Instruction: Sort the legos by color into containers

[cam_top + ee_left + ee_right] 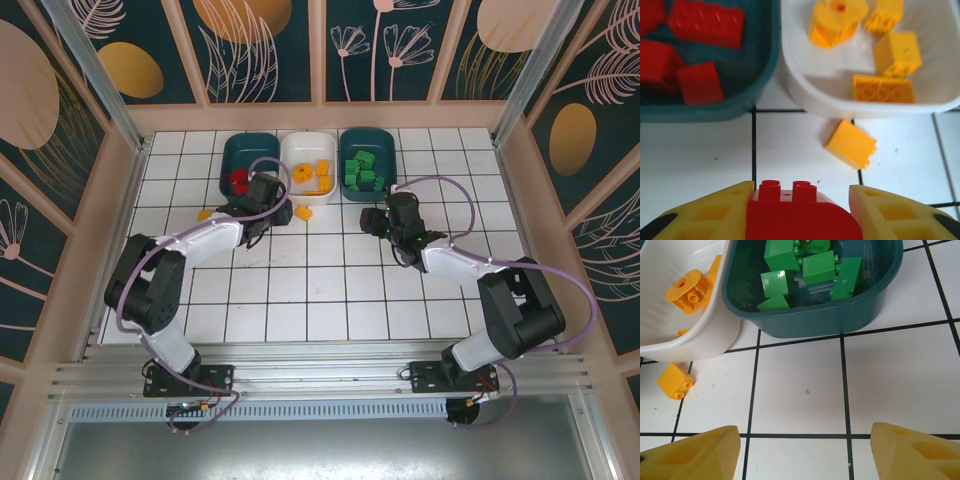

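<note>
Left fingers [715, 215] are clamped on both sides of a red lego [800, 215], studs pointing to 12 o'clock in the left wrist view. The left gripper [801, 192] sits over white tile, just short of the trays. Loose yellow-orange lego [851, 144] lies on the tile at 1 o'clock from it, tilted, just beside the white tray [805, 95] wall; can't tell if touching. At 11 o'clock is the left teal tray [765, 75] with red legos [705, 22] inside. White tray holds yellow-orange legos [883, 88].

Right fingers [900, 450] are spread wide, with nothing but bare tile between them. Right gripper [805, 432] has the right teal tray [815, 320] at 12 o'clock, with green legos [817, 267] piled in it.

Top view: three trays in a row at 12 o'clock of the table [300, 290], touching side by side: teal, white, teal. Left gripper is at the gap between left teal and white trays, right gripper just below the right teal tray. Another orange lego [205, 214] lies at 9 o'clock from the left gripper, near it, on tile.
</note>
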